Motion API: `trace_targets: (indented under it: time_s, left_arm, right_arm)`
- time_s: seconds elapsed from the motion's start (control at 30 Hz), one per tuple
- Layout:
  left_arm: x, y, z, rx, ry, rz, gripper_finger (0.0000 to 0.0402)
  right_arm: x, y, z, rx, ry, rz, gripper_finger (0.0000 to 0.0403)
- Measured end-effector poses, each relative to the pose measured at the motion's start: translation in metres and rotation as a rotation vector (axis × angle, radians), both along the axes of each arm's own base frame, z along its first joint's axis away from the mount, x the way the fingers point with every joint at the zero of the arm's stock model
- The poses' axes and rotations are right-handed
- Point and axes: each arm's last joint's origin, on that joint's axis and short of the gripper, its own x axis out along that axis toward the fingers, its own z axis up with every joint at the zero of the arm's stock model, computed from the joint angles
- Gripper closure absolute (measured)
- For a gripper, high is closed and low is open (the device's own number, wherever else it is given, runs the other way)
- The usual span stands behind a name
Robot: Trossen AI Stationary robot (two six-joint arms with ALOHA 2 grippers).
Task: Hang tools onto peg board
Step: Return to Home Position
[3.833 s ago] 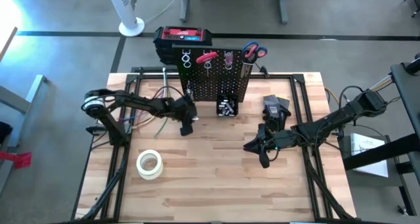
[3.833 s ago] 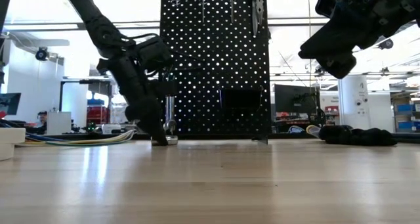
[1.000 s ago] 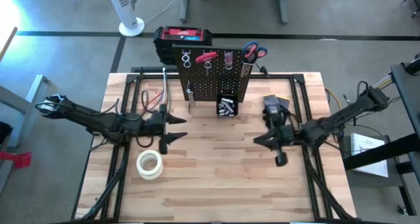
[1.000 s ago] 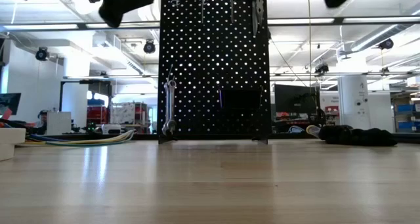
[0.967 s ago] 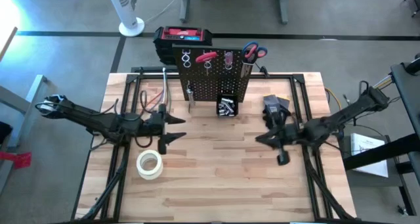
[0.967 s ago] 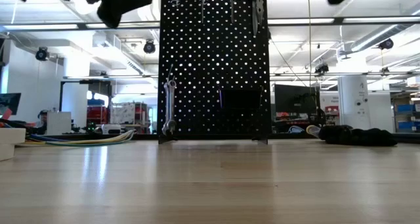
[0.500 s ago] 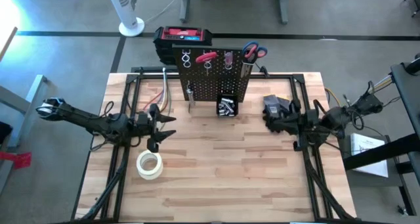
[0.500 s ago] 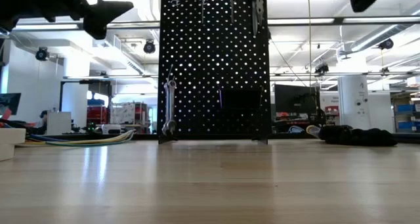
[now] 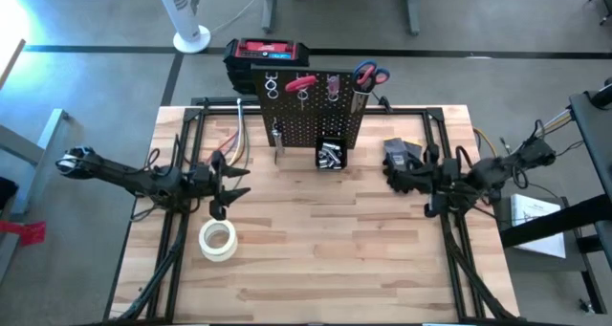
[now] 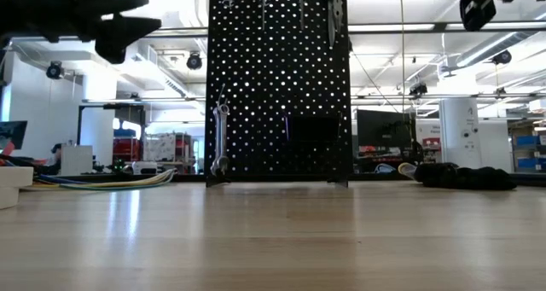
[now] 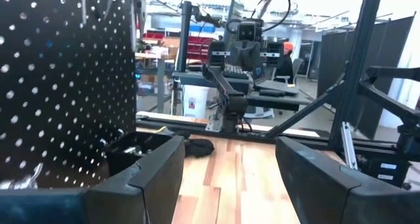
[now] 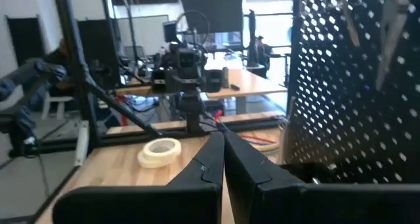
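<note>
End effectors (image 11: 228, 148) (image 12: 223, 142), two; peg board (image 9: 311, 116), one.

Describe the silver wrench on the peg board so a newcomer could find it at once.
Find the upright black peg board at the table's far middle. Low at its left edge a slim silver wrench stands upright, near the table top. Other tools hang along the board's top; this one is alone, low down, bare metal.

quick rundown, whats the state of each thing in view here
left gripper: open, empty
right gripper: shut, empty
peg board: standing upright
black bin: mounted on the board, silver bits inside
scissors: hanging at the board's top corner
tape roll: lying flat on the table
glove: lying loose
</note>
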Motion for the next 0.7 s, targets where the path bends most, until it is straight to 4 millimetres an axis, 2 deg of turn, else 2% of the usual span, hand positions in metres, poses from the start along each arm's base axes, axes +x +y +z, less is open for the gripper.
trace_targets:
  time_s: [0.1, 0.23, 0.37, 0.53, 0.7]
  left_arm:
    - [-0.003, 0.001, -0.007, -0.014, -0.002, 0.017, 0.0171]
    - [-0.008, 0.003, -0.013, -0.027, -0.018, 0.016, 0.0171]
    - [-0.012, 0.004, -0.019, -0.024, -0.026, 0.019, 0.0171]
    - [-0.016, 0.005, -0.018, -0.007, -0.05, 0.054, 0.0171]
    - [-0.019, 0.006, -0.016, 0.006, -0.065, 0.061, 0.0171]
  right_arm:
    - [0.0, -0.001, -0.006, 0.001, 0.012, -0.058, 0.0403]
    - [-0.001, -0.002, -0.014, 0.004, -0.001, -0.053, 0.0403]
    - [0.002, -0.002, -0.023, -0.01, -0.091, -0.063, 0.0403]
    - [0.005, -0.003, -0.036, -0.016, -0.167, 0.007, 0.0403]
    - [0.008, -0.011, -0.04, -0.018, -0.178, -0.047, 0.0403]
